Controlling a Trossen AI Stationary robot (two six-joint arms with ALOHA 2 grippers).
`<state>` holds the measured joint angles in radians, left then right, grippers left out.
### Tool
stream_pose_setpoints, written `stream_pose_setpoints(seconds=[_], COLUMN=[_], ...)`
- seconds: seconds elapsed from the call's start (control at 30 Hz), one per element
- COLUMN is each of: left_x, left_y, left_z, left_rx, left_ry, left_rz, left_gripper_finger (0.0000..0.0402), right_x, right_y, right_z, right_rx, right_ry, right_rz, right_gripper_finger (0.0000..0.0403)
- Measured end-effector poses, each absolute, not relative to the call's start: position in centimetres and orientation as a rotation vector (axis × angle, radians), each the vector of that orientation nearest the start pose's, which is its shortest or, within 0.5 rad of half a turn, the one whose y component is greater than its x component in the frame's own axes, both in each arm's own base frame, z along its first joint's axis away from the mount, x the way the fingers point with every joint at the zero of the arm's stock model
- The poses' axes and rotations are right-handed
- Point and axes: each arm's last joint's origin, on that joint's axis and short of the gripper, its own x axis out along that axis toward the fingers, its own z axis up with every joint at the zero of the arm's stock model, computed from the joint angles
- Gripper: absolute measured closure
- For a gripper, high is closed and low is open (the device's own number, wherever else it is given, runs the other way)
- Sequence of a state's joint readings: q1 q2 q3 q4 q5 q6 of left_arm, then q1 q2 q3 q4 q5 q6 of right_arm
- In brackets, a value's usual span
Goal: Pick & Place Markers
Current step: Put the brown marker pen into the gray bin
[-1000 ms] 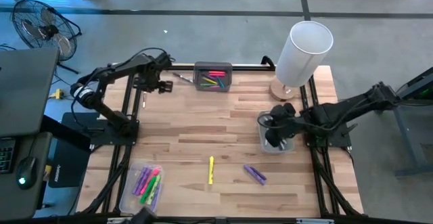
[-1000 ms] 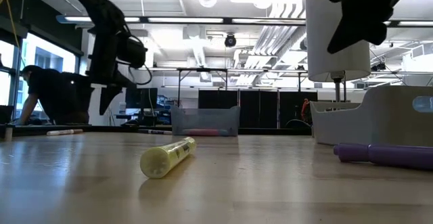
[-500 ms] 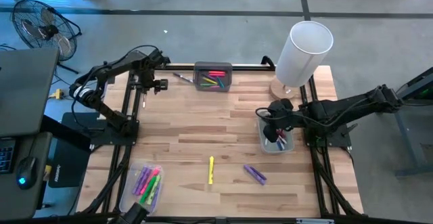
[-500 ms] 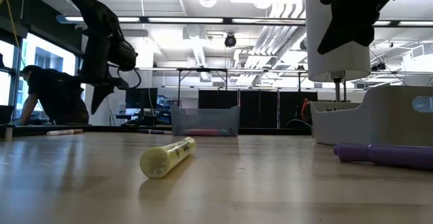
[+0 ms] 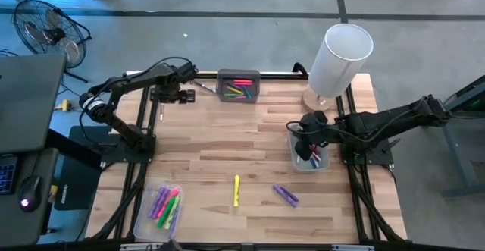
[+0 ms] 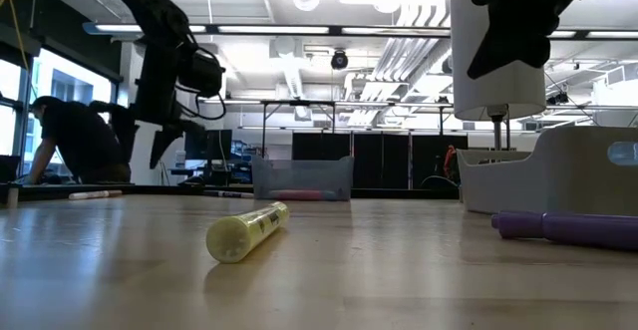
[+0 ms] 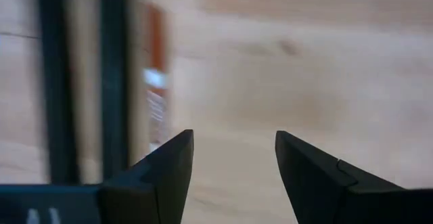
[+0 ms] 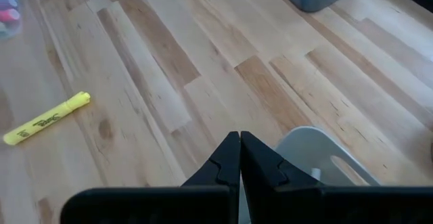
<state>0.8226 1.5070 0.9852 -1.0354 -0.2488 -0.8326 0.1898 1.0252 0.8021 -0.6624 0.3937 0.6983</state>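
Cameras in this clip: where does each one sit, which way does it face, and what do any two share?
High view: overhead, straight down on the table; both arms show.
Low view: tabletop level, facing the room; arms hang from above.
Left wrist view: behind the open left gripper, facing bare wood.
Right wrist view: behind the shut right gripper, over the grey tray.
Shared: the yellow marker appears in high, low and right wrist views.

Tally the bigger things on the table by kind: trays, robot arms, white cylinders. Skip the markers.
Trays: 3 (far tray, right tray, near tray)
Robot arms: 2 (left arm, right arm)
White cylinders: 1 (cylinder)
Total: 6
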Motion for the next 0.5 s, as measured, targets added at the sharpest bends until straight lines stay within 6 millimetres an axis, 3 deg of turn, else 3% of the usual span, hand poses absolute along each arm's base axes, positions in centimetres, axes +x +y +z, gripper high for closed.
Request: stream_pose_setpoints(seconds=[0.13,0.27,0.5], left_x=[16.3,16.4,16.6], left_y=[17.5,16.5,16.9], left_z=[20.3,20.5,19.5], left_rx=[-0.940,-0.801,-0.706], left_ry=[1.147,1.164,1.317], left_rz=[1.670,1.758,1.696], left_gripper_finger=[0.0210,0.0247,0.0380], right_x=[19.6,19.7,19.7], right_y=[2.7,2.7,2.7], right_z=[26.2,26.3,26.3], right_rx=[0.418,0.420,0.406], right_ry=[0.718,0.706,0.706], right_rz=[-0.446,-0.436,-0.433], right_gripper_finger=[0.0403,0.0403,0.0403])
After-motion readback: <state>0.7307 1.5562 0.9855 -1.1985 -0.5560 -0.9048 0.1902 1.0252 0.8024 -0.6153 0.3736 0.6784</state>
